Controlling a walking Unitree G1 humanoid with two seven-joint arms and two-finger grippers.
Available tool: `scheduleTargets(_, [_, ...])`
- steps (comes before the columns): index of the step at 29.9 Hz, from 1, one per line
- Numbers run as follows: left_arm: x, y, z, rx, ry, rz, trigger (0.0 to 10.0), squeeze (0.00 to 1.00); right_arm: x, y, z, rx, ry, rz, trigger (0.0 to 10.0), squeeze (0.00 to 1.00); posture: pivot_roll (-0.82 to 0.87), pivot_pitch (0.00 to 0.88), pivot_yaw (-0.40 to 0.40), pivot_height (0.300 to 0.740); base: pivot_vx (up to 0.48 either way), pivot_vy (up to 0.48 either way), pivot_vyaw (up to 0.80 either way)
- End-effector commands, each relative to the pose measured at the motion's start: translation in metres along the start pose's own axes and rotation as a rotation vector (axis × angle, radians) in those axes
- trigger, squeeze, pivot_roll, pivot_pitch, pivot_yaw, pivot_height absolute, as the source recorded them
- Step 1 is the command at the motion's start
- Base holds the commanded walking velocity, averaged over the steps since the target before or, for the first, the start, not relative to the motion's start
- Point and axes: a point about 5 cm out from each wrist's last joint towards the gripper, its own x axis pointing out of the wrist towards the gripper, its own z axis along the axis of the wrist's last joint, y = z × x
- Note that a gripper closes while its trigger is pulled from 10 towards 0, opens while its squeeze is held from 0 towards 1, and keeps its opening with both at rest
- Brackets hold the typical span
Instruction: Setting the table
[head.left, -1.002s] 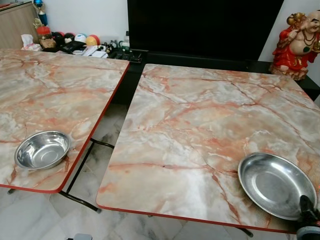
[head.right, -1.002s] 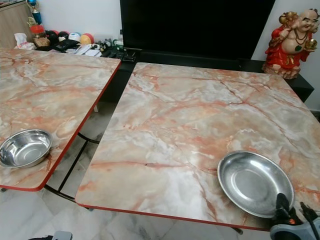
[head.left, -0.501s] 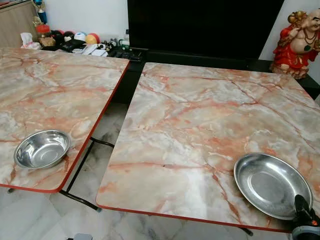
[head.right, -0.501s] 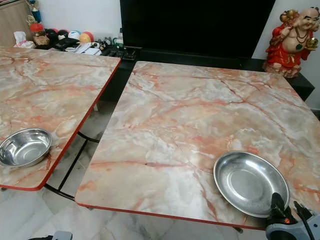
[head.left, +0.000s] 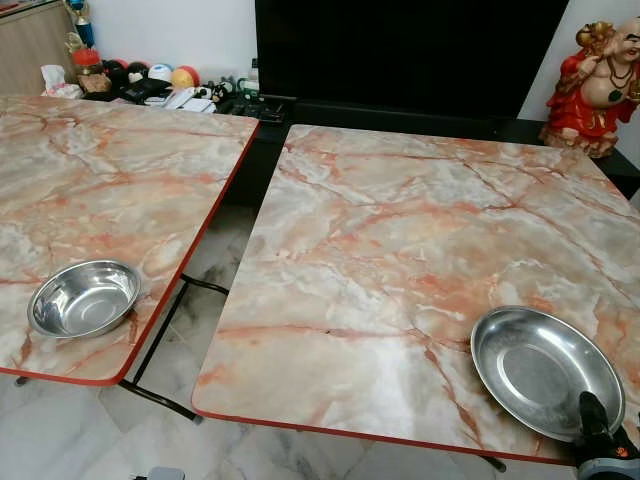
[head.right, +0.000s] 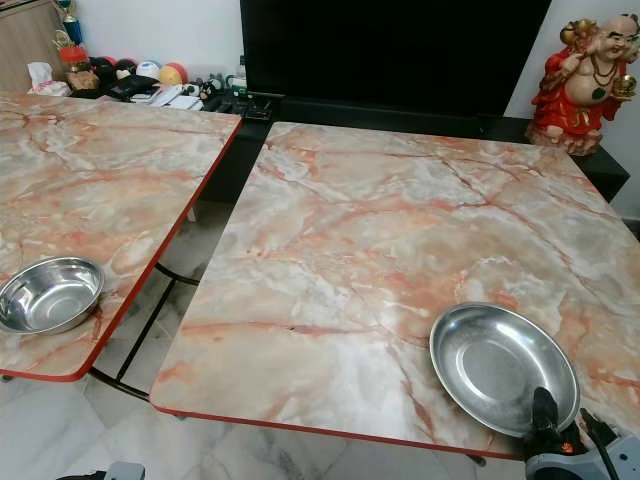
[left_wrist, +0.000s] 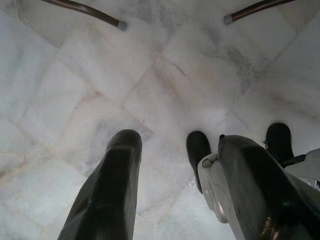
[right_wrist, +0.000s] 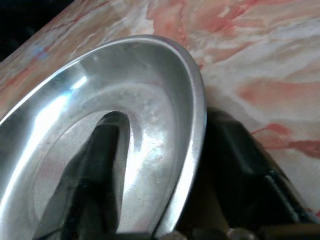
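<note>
A shallow steel plate (head.left: 540, 368) lies near the front right corner of the right marble table (head.left: 400, 240). My right gripper (head.right: 565, 425) is open around the plate's near rim, not shut on it. In the right wrist view one finger (right_wrist: 95, 170) lies inside the plate (right_wrist: 100, 115) and the other finger (right_wrist: 240, 165) sits outside the rim on the tabletop. A steel bowl (head.left: 84, 298) rests near the front edge of the left marble table (head.left: 100, 170). My left gripper (left_wrist: 182, 190) hangs open above the tiled floor.
A gap with black table legs (head.left: 165, 330) and pale floor tiles separates the two tables. A dark TV screen (head.left: 400, 50) stands behind them, with a red figurine (head.left: 598, 85) at the back right. Small clutter (head.left: 150, 85) sits at the back left.
The steel plate and my right gripper have shifted slightly to the left along the table's front edge. The bowl has stayed put.
</note>
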Motion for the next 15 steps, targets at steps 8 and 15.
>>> scheduleTargets(8, [-0.001, -0.003, -0.006, 0.016, 0.023, -0.013, 10.0, 0.0, -0.004, 0.0, 0.012, 0.028, -0.088, -0.029, 10.0, 0.0, -0.05, 0.09, -0.064, 0.74, 0.0, 0.0, 0.0])
scheduleTargets(15, [-0.001, -0.004, -0.006, 0.013, 0.023, -0.017, 10.0, 0.0, -0.009, 0.008, 0.024, 0.026, -0.17, -0.025, 10.0, 0.0, -0.05, 0.091, -0.066, 0.74, 0.0, 0.0, 0.0])
